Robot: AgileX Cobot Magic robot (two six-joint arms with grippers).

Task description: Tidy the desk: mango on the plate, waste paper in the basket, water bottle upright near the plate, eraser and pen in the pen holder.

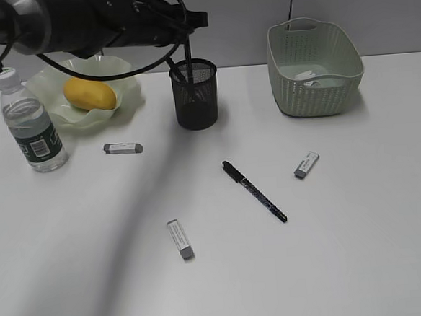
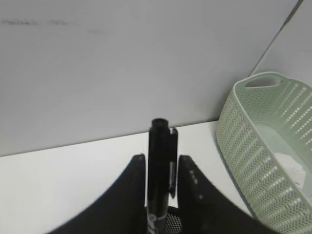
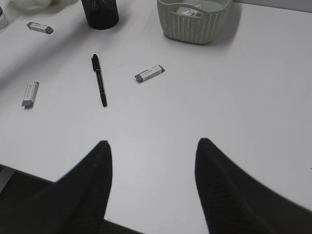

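Three erasers lay scattered on the desk (image 1: 347,250), but the larger things came first. The basket (image 1: 315,67) stood at the back right with the waste paper (image 1: 307,75) inside. Back left, the plate (image 1: 84,89) held the mango (image 1: 89,93), the water bottle (image 1: 31,121) upright beside it. The left wrist view and the exterior high view showed the left gripper (image 2: 160,168) clamped on a black pen (image 2: 159,170) above the pen holder (image 1: 194,94). Only the right wrist view showed the right gripper (image 3: 152,146), spread wide and empty. Another pen (image 1: 254,191) lay mid-desk.
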